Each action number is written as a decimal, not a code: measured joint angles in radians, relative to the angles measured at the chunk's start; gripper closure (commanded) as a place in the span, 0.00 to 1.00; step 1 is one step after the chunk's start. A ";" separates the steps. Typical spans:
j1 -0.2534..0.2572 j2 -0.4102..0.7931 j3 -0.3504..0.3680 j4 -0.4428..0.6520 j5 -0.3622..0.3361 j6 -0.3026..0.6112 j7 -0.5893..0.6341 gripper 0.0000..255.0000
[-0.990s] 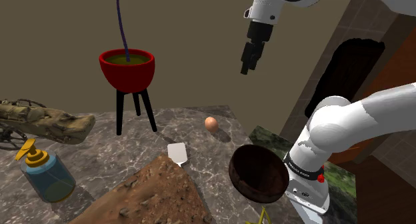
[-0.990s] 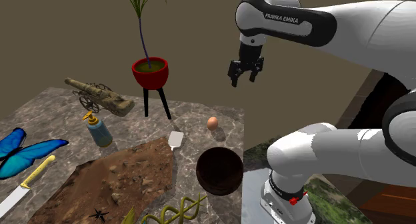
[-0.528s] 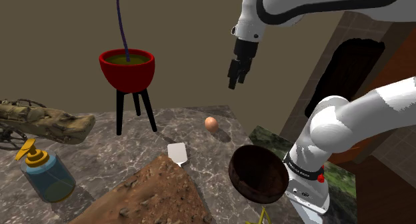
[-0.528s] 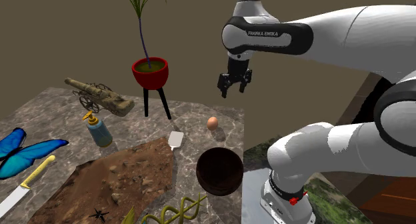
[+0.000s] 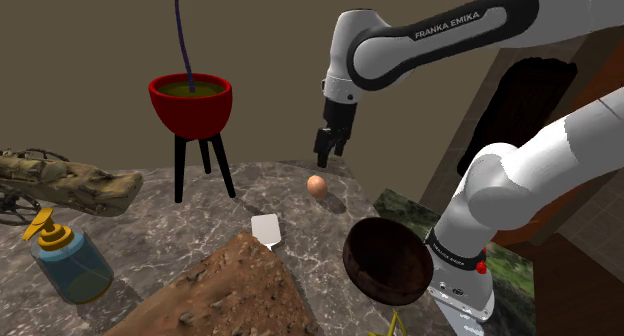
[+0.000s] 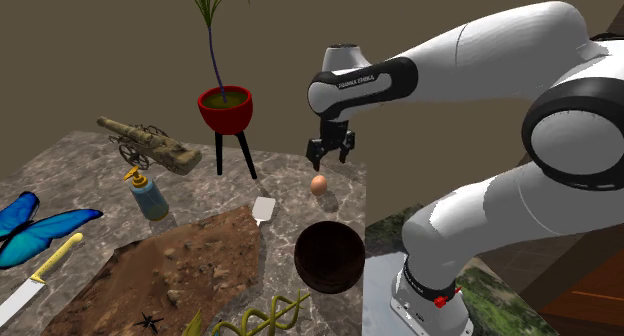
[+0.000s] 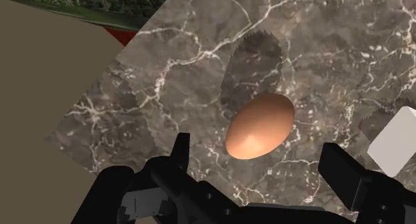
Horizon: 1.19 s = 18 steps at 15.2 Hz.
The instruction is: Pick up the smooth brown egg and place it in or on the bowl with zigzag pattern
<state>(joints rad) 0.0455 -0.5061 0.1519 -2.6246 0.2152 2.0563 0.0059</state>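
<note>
Since a second earlier, the gripper [image 5: 323, 162] had swung down and toward the shoulder view's left, and it hung just above the egg [image 5: 317, 185], with its fingers spread wide and touching nothing. In the wrist view the egg lay between them on the marble table [image 5: 150, 216]. It sat near the table's far corner, well apart from the bowl [image 5: 388, 262]. That bowl, dark brown, stood empty at the table's edge beside the stand. A red pot [image 5: 190, 104] on black legs held olive-green fill and a purple stem. A pump bottle [image 5: 68, 266] held bluish liquid.
</note>
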 measured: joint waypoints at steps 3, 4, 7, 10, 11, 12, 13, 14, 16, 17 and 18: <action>0.018 0.098 0.038 -0.009 0.023 0.102 0.031 0.00; 0.019 0.123 0.043 -0.006 0.026 0.123 0.035 0.00; 0.022 0.160 0.051 -0.020 0.032 0.173 0.035 0.00; 0.027 0.190 0.058 -0.041 0.039 0.224 0.035 0.00; 0.028 0.200 0.061 -0.049 0.042 0.243 0.035 0.00; 0.030 0.204 0.062 -0.056 0.045 0.255 0.034 0.00; 0.030 0.209 0.063 -0.057 0.045 0.260 0.034 0.00; 0.030 0.211 0.063 -0.058 0.045 0.263 0.033 0.00; 0.030 0.212 0.064 -0.059 0.046 0.266 0.034 0.00; 0.030 0.212 0.064 -0.059 0.046 0.266 0.034 0.00; 0.030 0.212 0.064 -0.059 0.046 0.266 0.034 0.00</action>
<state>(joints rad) 0.0759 -0.2936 0.2157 -2.6836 0.2611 2.3226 0.0395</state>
